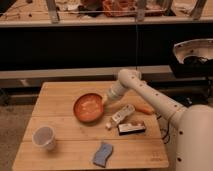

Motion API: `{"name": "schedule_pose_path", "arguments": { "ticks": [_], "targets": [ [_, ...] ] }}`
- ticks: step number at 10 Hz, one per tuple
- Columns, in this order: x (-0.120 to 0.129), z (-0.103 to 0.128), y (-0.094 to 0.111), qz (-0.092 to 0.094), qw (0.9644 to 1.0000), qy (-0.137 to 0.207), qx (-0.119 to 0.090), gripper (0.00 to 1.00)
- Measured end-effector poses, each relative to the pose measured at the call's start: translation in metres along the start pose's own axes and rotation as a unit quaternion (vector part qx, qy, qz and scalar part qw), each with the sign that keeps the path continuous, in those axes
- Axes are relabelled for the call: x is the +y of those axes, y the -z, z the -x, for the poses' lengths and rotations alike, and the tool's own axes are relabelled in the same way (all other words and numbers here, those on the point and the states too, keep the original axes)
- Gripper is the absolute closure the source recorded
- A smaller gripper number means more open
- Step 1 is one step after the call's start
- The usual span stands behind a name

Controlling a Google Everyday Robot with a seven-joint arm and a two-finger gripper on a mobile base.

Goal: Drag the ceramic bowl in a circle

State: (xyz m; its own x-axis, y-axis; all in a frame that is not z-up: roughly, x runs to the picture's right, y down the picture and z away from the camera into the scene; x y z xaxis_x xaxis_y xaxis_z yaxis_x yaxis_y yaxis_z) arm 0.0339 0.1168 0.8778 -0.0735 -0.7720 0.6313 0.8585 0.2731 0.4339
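The ceramic bowl [88, 107] is a wide, shallow orange-red bowl and sits on the wooden table [55, 95] near its middle. My gripper [106, 101] is at the bowl's right rim, at the end of the white arm [145, 95] that reaches in from the right. The gripper touches or sits just over the rim; where its fingers stand is hidden.
A small white cup [44, 137] stands at the front left. A white bottle [120, 116] lies right of the bowl, with an orange carrot-like thing [145, 110] and a black and white box [131, 128] beside it. A blue sponge [102, 154] lies at the front.
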Motion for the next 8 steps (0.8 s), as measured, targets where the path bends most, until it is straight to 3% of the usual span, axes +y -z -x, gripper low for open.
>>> {"name": "schedule_pose_path", "arguments": {
  "ticks": [4, 8],
  "targets": [
    [0.022, 0.035, 0.009, 0.003, 0.9999, 0.006, -0.011, 0.97],
    [-0.015, 0.052, -0.02, 0.003, 0.998, 0.048, -0.041, 0.97]
  ]
}}
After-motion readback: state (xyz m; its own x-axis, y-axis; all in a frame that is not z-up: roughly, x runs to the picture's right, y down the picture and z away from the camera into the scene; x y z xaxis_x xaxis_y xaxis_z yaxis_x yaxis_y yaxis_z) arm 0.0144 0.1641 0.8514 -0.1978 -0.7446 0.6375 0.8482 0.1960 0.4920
